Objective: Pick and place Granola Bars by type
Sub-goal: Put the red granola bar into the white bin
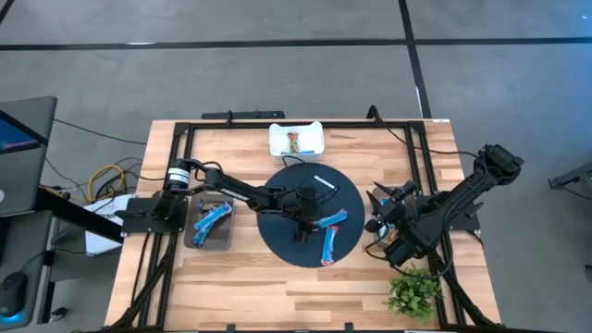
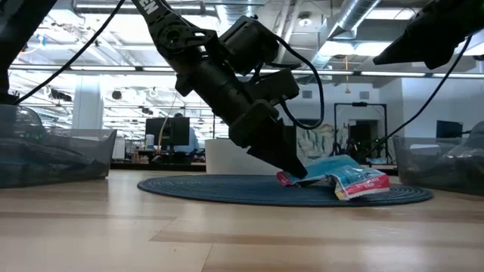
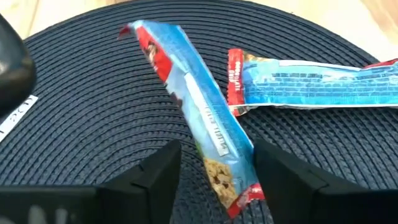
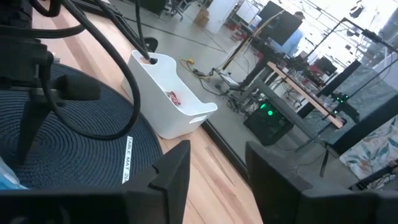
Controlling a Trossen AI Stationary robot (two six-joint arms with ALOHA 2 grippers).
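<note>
Two blue granola bars with red ends lie on the round dark mat [image 1: 277, 236]. My left gripper [image 3: 217, 155] [image 1: 301, 229] is open and low over the mat. Its fingers stand on either side of the near end [image 3: 239, 193] of one bar [image 3: 193, 99] [image 1: 333, 220]. The second bar [image 3: 317, 81] [image 1: 330, 248] lies flat just beyond it. More blue bars lie in the grey bin [image 1: 208, 227], and one bar lies in the white bin [image 1: 296, 141]. My right gripper [image 4: 217, 174] [image 1: 393, 222] waits open at the table's right side and holds nothing. My left gripper comes down on the bar slanting from above, with its fingers along the bar's sides near the red end [image 2: 283, 178]. One finger [image 3: 280, 180] stands right at the wrapper's edge, and I cannot tell whether it touches. The bar lies flat on the mat.
A thin white strip [image 1: 324, 182] lies on the mat's far side. A small green plant [image 1: 413, 294] stands at the table's near right corner. A black frame [image 1: 185, 139] runs around the tabletop. Bare wood shows along the near edge.
</note>
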